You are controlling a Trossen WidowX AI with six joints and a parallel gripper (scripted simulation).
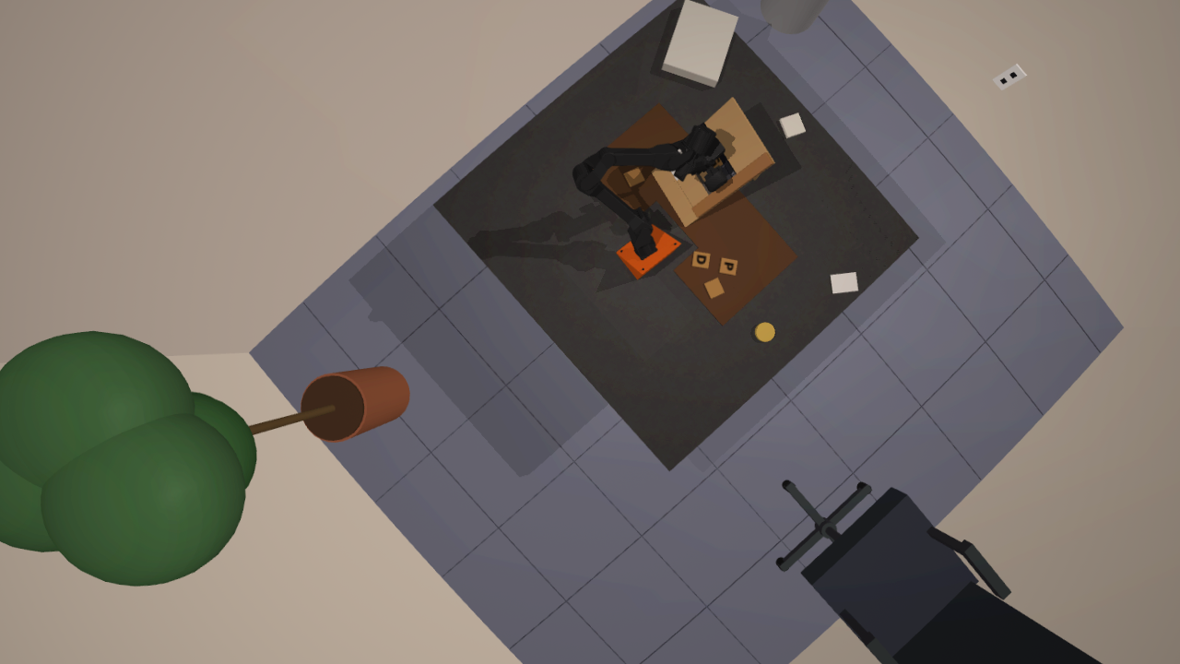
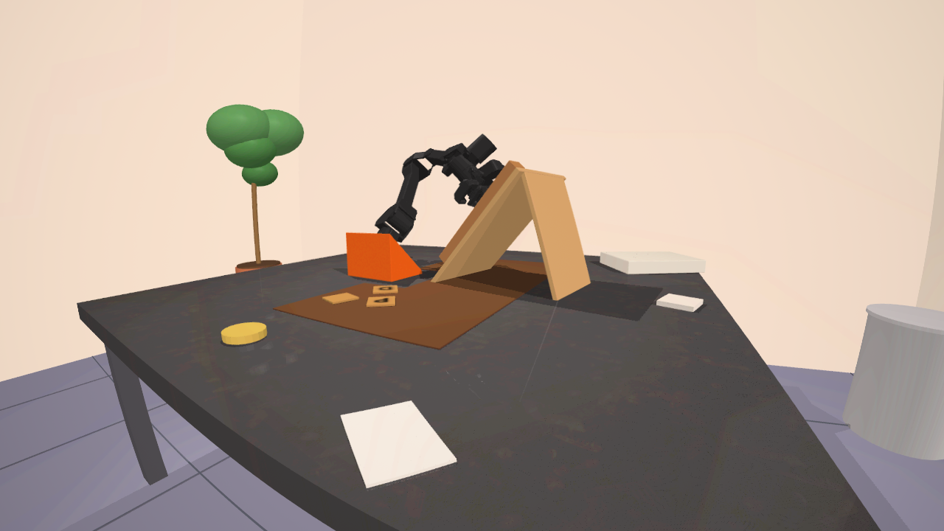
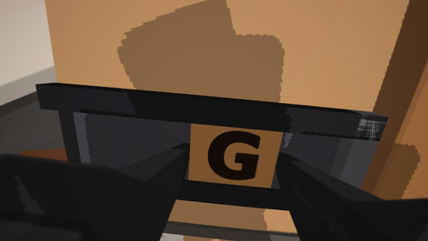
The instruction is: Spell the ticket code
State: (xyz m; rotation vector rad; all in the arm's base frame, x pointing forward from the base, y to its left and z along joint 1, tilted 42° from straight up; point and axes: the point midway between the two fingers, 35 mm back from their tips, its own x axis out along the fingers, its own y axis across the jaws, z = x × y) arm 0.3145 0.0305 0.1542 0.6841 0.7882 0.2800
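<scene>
Top: arm reaches from orange base (image 1: pixel 648 253) onto the slanted board (image 1: pixel 709 160); 4 spare tiles (image 1: pixel 714 270) wait on the brown mat (image 1: pixel 747 247), so the loading order is unfinished.

Exterior: board is an A-frame (image 2: pixel 528 224) on a dark counter (image 2: pixel 594 396); yellow disc (image 2: pixel 243 332) and white sheet (image 2: pixel 396 442) lie well apart from the work. Plant (image 2: pixel 254 141) stands behind the counter.

Wrist: gripper (image 3: pixel 232 161) clenched on the G tile (image 3: pixel 234 155), seated inside the rail (image 3: pixel 207 110), roughly mid-rail, so probably not pushed home yet.
</scene>
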